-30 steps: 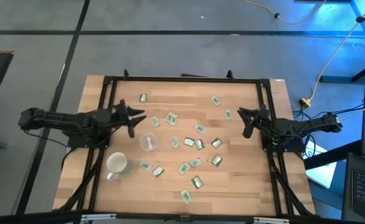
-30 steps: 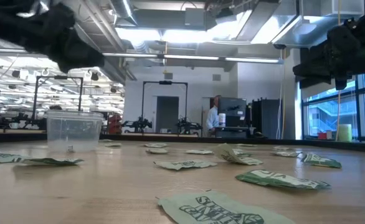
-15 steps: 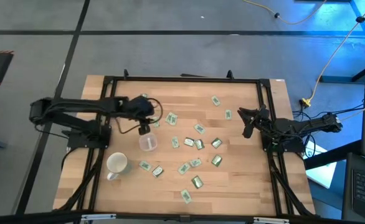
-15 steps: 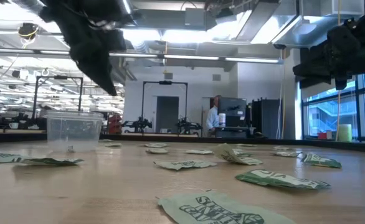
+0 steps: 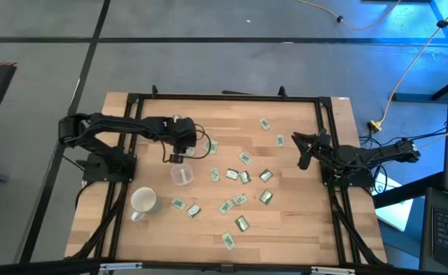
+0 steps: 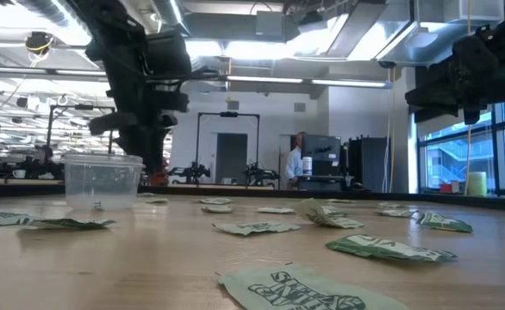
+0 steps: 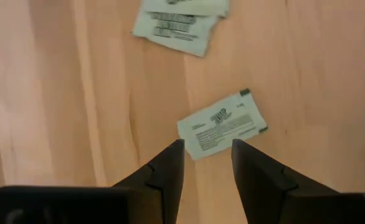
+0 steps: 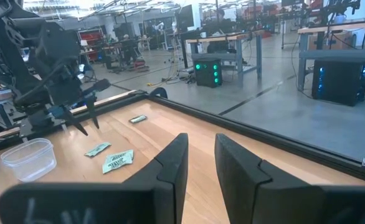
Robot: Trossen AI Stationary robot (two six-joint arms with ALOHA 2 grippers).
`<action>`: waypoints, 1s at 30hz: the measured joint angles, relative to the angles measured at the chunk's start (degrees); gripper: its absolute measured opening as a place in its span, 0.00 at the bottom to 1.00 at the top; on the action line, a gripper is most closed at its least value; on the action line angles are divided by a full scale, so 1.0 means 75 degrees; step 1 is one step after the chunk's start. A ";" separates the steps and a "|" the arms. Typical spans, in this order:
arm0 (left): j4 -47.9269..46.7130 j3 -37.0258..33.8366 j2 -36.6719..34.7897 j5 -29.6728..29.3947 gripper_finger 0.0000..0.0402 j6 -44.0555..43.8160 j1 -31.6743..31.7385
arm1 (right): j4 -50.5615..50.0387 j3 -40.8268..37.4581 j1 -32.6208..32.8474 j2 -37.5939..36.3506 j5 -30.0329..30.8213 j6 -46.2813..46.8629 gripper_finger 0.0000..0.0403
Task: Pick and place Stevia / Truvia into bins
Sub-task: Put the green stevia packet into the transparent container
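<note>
Many green-and-white Stevia sachets (image 5: 238, 176) lie flat and scattered on the wooden table. The clear plastic cup (image 5: 181, 175) stands upright left of the middle; it also shows in the low view (image 6: 102, 181). My left gripper (image 5: 180, 153) is open and points down just beyond the cup's far side. One sachet (image 7: 222, 124) lies flat on the wood just past its fingertips (image 7: 207, 144), untouched. My right gripper (image 5: 303, 150) is open and empty, held above the table's right side.
A white mug (image 5: 143, 201) with a handle stands near the cup, toward the near left. Two more sachets (image 7: 179, 17) lie close beyond the left gripper. A black frame (image 5: 224, 98) runs around the table. A person stands far off in the room (image 6: 296, 160).
My left gripper has tipped from level to pointing down and come down beside the cup's far side. The cup and the sachets have stayed where they were.
</note>
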 joint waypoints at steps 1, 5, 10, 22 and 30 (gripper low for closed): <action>-0.0006 -0.0001 0.0039 0.0000 0.31 0.0341 0.0000 | 0.0000 -0.0001 0.0000 0.0000 0.0002 -0.0004 0.21; 0.0114 0.0000 0.0151 0.0032 0.26 0.1158 -0.0020 | 0.0000 -0.0001 0.0001 0.0000 0.0003 -0.0171 0.21; 0.0190 0.0000 0.0257 0.0064 0.19 0.1361 -0.0020 | -0.0001 -0.0001 -0.0001 0.0000 0.0001 -0.0166 0.21; 0.0190 0.0000 0.0944 0.0054 0.23 0.1273 -0.0128 | 0.0000 -0.0001 -0.0001 0.0000 0.0000 -0.0181 0.21; 0.0315 0.0032 0.1394 0.0070 0.22 0.1274 -0.0122 | -0.0002 -0.0001 0.0001 0.0003 0.0000 -0.0181 0.21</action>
